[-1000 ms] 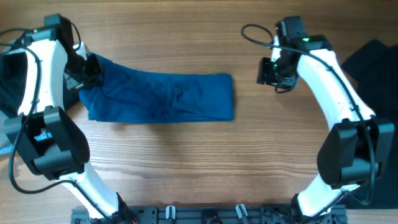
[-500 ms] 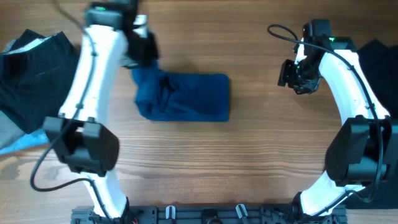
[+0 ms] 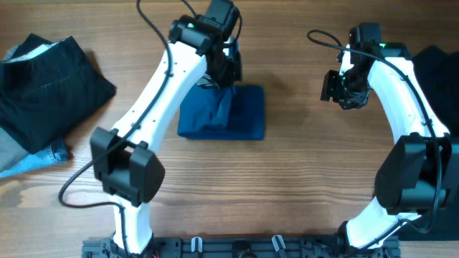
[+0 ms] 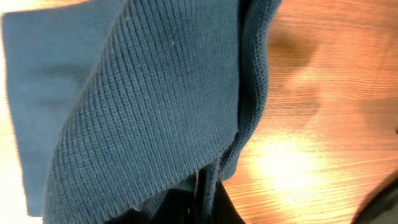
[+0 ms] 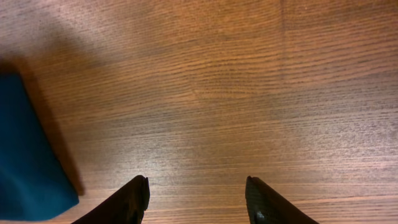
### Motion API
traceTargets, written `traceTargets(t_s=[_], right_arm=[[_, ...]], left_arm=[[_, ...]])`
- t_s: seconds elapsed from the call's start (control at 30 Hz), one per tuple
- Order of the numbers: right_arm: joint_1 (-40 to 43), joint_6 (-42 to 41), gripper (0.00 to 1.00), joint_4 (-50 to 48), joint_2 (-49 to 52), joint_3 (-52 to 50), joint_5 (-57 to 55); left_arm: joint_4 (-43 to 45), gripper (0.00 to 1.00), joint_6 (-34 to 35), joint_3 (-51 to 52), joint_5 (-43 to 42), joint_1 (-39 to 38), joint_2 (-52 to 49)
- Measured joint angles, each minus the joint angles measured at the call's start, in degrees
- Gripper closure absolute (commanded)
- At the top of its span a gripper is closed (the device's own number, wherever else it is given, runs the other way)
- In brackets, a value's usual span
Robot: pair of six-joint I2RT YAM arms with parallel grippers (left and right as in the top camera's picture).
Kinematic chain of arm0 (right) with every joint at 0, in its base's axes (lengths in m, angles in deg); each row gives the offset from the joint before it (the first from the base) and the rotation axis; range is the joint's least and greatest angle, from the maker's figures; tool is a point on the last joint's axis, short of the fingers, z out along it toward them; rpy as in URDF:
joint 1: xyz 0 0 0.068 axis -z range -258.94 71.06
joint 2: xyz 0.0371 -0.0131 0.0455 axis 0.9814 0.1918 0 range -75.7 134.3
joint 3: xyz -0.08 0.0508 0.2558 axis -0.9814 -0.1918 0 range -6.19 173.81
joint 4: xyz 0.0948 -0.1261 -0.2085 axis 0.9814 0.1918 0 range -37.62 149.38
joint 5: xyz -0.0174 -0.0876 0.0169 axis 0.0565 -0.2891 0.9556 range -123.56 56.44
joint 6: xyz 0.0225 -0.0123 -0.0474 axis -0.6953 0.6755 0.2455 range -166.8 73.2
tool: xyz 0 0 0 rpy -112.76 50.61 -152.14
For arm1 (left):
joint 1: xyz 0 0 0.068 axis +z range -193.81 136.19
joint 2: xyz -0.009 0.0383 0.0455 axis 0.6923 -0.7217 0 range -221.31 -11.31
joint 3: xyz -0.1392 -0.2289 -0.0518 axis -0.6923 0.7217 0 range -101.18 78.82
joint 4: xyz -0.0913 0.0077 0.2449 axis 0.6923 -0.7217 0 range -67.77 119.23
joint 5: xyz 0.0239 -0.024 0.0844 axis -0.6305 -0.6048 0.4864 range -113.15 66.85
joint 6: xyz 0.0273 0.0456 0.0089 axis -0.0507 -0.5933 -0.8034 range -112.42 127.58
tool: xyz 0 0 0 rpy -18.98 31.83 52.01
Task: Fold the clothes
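**Blue shirt mid-table, left claw has a grip on it**

The blue shirt (image 3: 240,115) sits as a folded bundle near the middle of the wooden table (image 3: 301,179). The left gripper (image 3: 224,68) is over its far edge, clamped on a fold of the knit fabric that drapes across the wrist view. The right gripper (image 5: 199,199) hangs well off to the side, fingers spread wide with only bare wood between them. Black clothes (image 3: 43,82) lie at the left edge, and another black garment (image 3: 437,61) at the right.
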Motion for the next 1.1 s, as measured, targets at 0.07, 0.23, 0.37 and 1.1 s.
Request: traceTargets(t_s=[0.07,0.23,0.37,1.1], right_arm=[[0.0,0.1,0.45,0.2,0.0,0.0,0.0],[0.0,0.2,0.45,0.2,0.0,0.0,0.0],[0.0,0.2,0.42,0.2,0.0,0.0,0.0],[-12.3,12.7,0.31,-6.7,0.0,-0.2,31.0]], left_arm=[[0.5,0.96,0.4,0.0,0.0,-0.4,-1.3],[1.6,0.63,1.1,0.0,-0.2,-1.8,-3.0],[2.9,0.47,1.8,0.0,-0.4,-3.4,-3.0],[4.9,0.36,-1.6,-2.3,-1.0,20.7,-2.4]])
